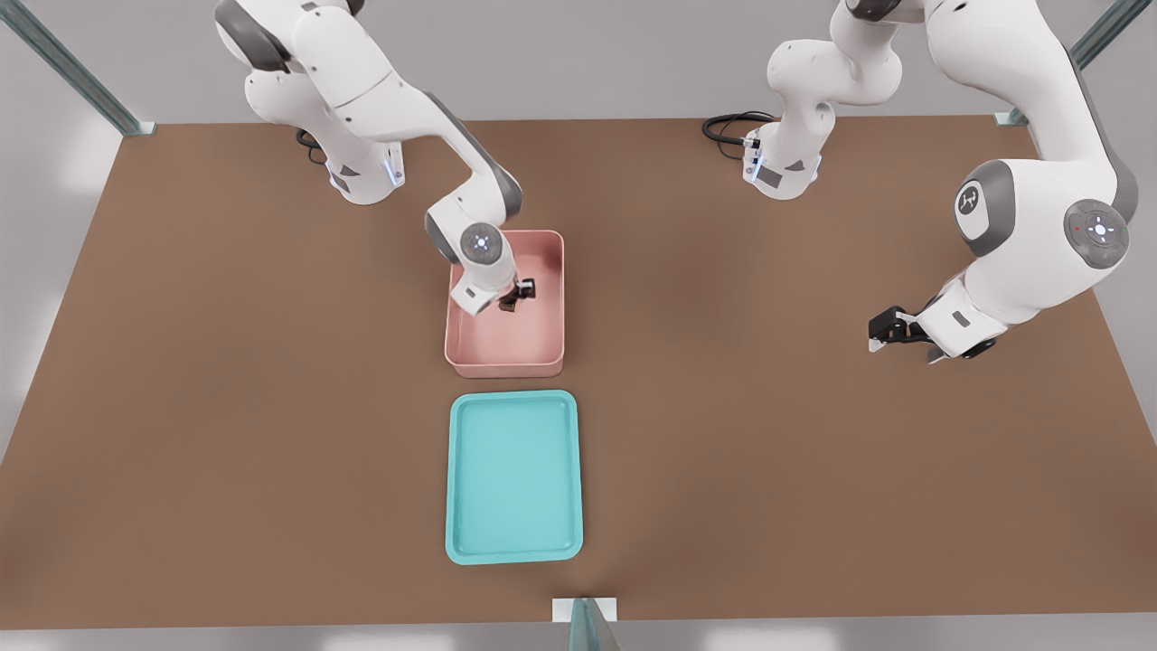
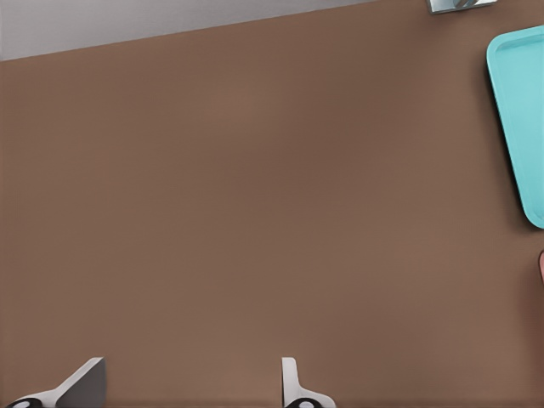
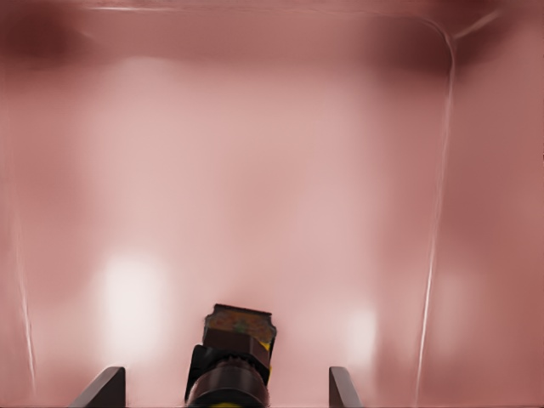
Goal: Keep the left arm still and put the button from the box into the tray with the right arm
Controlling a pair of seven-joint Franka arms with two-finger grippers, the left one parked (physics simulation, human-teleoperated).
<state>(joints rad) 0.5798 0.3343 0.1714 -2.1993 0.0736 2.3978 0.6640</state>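
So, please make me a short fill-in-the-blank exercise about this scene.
1. The tool of the right arm is lowered inside the ____ box.
2. The button lies between the tool's two open ____.
3. The turquoise tray holds ____ yet.
4. The box and the tray both rest on a ____ table.

Missing words: pink; fingers; nothing; brown

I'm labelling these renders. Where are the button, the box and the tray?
button (image 3: pixel 238 353), right wrist view, on its black body.
box (image 1: pixel 503 366), front view, on its near wall.
tray (image 1: pixel 513 475), front view, on its bare floor.
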